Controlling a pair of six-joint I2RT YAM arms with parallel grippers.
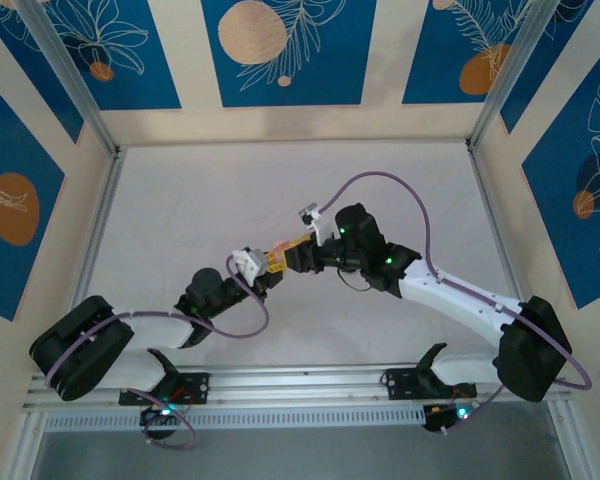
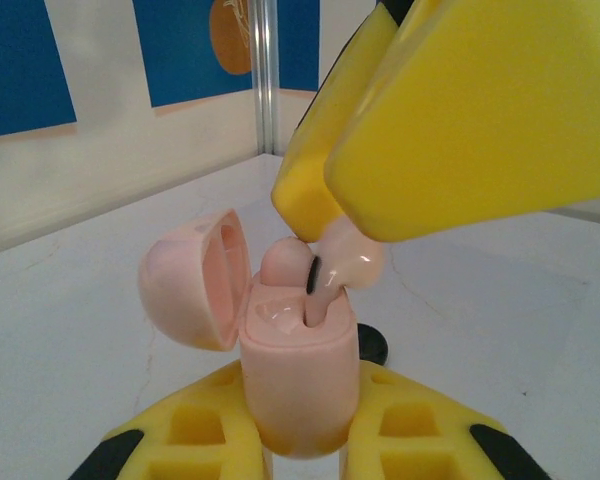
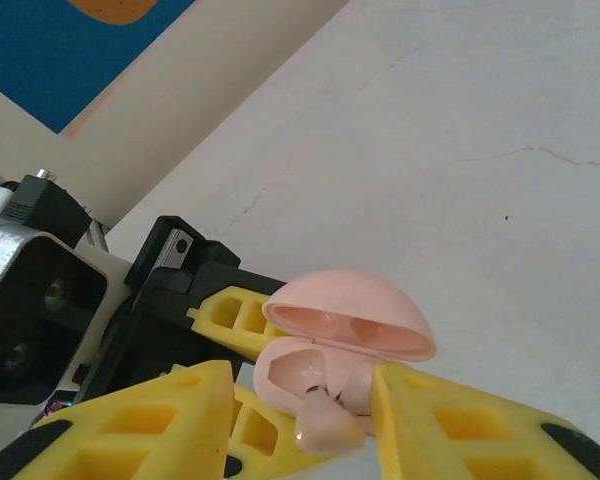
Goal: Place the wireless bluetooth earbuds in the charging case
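The left end effector (image 2: pixel 302 420) is clamping one rounded, pale pink charging case (image 2: pixel 300 350), its domed lid (image 2: pixel 195 285) hinged open. At the case's mouth, one glossy pink earbud (image 2: pixel 348 262) — bulbous, with a small black oval — is resting its stem in a socket. Above the case, the right end effector (image 3: pixel 300 385) is holding its two pocketed yellow fingers (image 3: pixel 460 430) apart around it.

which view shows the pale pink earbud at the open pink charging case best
Left wrist: the pale pink earbud is side-on, its stem entering the open pink plastic charging case. Right wrist shows mainly its rounded end. Top external renders it too small to make out.
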